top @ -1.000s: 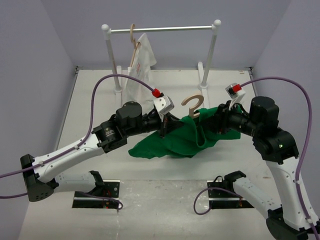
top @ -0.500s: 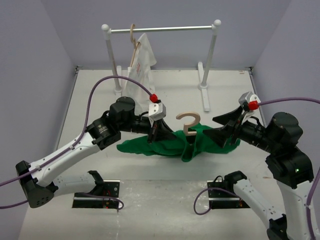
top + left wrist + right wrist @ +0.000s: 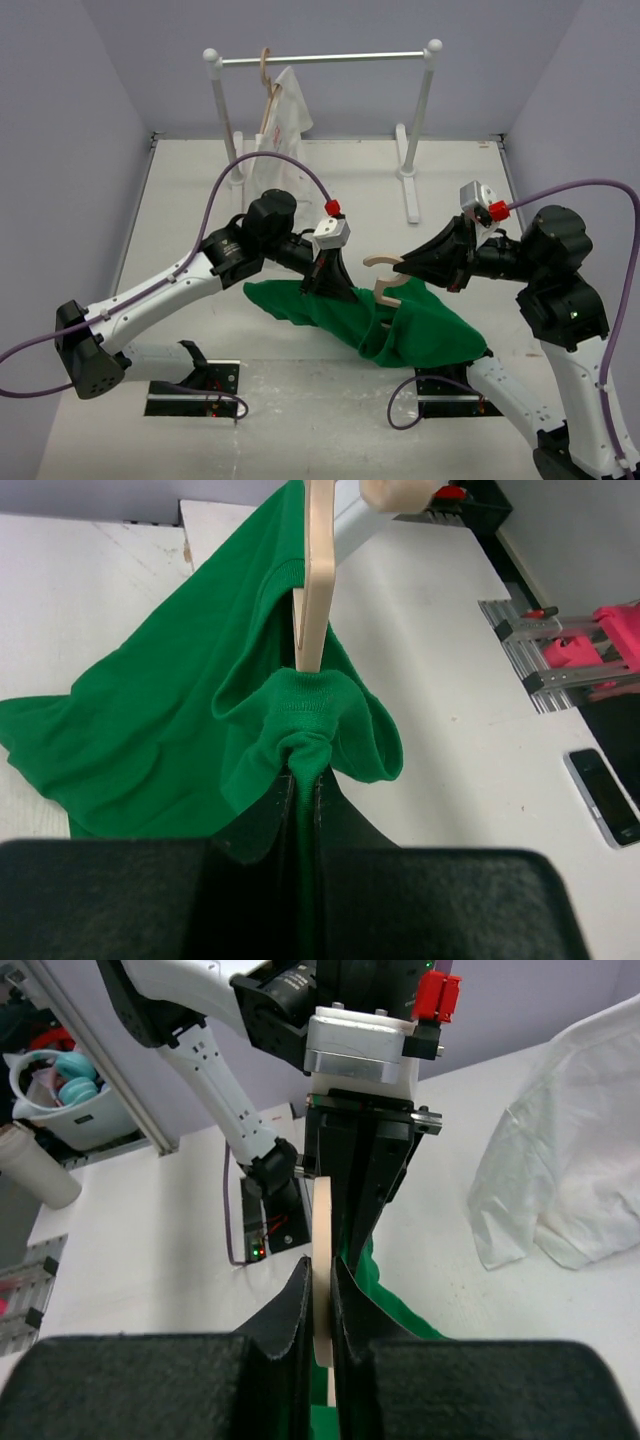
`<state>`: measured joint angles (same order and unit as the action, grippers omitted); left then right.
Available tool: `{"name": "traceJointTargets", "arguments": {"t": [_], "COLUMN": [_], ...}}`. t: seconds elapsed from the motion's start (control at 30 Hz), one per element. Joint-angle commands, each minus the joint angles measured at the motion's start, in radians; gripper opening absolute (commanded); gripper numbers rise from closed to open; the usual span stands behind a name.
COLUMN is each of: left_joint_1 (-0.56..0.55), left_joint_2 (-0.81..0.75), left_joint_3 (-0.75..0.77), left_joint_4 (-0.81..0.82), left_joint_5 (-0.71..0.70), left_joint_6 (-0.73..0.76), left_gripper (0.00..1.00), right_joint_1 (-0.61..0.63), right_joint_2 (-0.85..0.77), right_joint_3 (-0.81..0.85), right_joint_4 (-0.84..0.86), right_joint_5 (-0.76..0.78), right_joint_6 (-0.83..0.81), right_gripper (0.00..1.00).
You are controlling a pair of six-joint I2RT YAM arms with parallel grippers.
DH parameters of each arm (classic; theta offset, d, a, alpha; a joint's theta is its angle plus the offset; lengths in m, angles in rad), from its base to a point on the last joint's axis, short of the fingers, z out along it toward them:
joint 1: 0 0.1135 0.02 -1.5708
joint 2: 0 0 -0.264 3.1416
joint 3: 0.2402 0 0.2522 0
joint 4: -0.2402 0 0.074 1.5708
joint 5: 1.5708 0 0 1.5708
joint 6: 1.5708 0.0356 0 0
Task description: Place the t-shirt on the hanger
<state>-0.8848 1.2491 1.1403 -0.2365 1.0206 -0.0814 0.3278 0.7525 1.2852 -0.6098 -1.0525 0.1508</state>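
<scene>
The green t-shirt (image 3: 410, 330) hangs bunched between the two grippers, its lower part resting near the table's front edge. The tan wooden hanger (image 3: 385, 275) is partly inside it, with only the hook and neck showing. My left gripper (image 3: 332, 282) is shut on the shirt's ribbed collar (image 3: 305, 705), right below the hanger's arm (image 3: 316, 590). My right gripper (image 3: 418, 268) is shut on the hanger (image 3: 322, 1245), which stands edge-on between its fingers. The left gripper faces it just beyond, with green cloth (image 3: 385, 1305) below.
A metal clothes rack (image 3: 320, 58) stands at the back. A white shirt (image 3: 280, 130) hangs on another hanger at its left end. The rack's right post (image 3: 418, 140) stands behind the right gripper. A phone (image 3: 605, 795) lies on a side surface.
Both grippers moved toward the table's front with the shirt and hanger. The hanger's hook turned somewhat but still opens to the left. The shirt's bulk shifted to the front right.
</scene>
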Motion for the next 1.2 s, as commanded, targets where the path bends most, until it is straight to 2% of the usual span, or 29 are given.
{"name": "traceJointTargets", "arguments": {"t": [0.0,0.07,0.13,0.17,0.2,0.23,0.27,0.3,0.47,0.53,0.6,0.67,0.73,0.87,1.03,1.17], "left_joint_1": [-0.001,0.000,0.006,0.010,0.015,0.019,0.024,0.030,0.043,0.043,0.043,0.043,0.043,0.043,0.044,0.044], "left_joint_2": [-0.018,-0.035,-0.068,-0.083,-0.101,-0.123,-0.143,-0.162,-0.392,-0.512,-0.625,-0.690,-0.701,-0.643,-0.516,-0.408], "left_joint_3": [0.086,0.092,0.089,0.086,0.083,0.080,0.077,0.074,-0.042,-0.134,-0.239,-0.323,-0.371,-0.409,-0.393,-0.343], "left_joint_4": [0.036,0.035,0.039,0.044,0.045,0.042,0.034,0.025,0.036,0.071,0.107,0.122,0.146,0.182,0.320,0.363], "left_joint_5": [-0.012,-0.060,-0.136,-0.180,-0.228,-0.272,-0.347,-0.429,-0.958,-1.105,-1.212,-1.256,-1.292,-1.332,-1.225,-1.126], "left_joint_6": [0.019,0.017,0.012,0.006,-0.004,-0.016,-0.023,-0.030,-0.148,-0.193,-0.224,-0.233,-0.237,-0.235,-0.176,-0.154], "left_gripper": [0.00,0.05,0.02,0.09,0.38,0.77,0.91,0.99,0.99,0.95,0.85,0.83,0.86,0.90,0.95,0.92], "right_joint_1": [0.005,0.005,0.005,0.005,0.005,0.005,0.005,0.005,0.005,0.005,0.005,0.005,0.005,0.005,0.005,0.005], "right_joint_2": [0.013,0.005,-0.023,-0.032,-0.042,-0.054,-0.063,-0.072,-0.142,-0.153,-0.165,-0.165,-0.157,-0.143,-0.127,-0.113], "right_joint_3": [-0.020,-0.021,-0.021,-0.020,-0.017,-0.014,-0.010,-0.005,0.031,0.058,0.082,0.114,0.149,0.222,0.300,0.341], "right_joint_4": [0.065,0.063,0.063,0.063,0.062,0.062,0.063,0.064,0.058,0.042,0.035,0.020,-0.006,-0.064,-0.121,-0.136], "right_joint_5": [-0.049,-0.014,0.079,0.119,0.163,0.209,0.242,0.273,0.553,0.592,0.601,0.585,0.582,0.578,0.582,0.561], "right_joint_6": [0.035,0.041,0.056,0.062,0.068,0.074,0.078,0.083,0.093,0.085,0.081,0.073,0.071,0.071,0.079,0.088], "right_gripper": [0.00,0.00,0.00,0.00,0.00,0.00,0.00,0.00,0.00,0.00,0.00,0.00,0.00,0.00,0.00,0.00]}}
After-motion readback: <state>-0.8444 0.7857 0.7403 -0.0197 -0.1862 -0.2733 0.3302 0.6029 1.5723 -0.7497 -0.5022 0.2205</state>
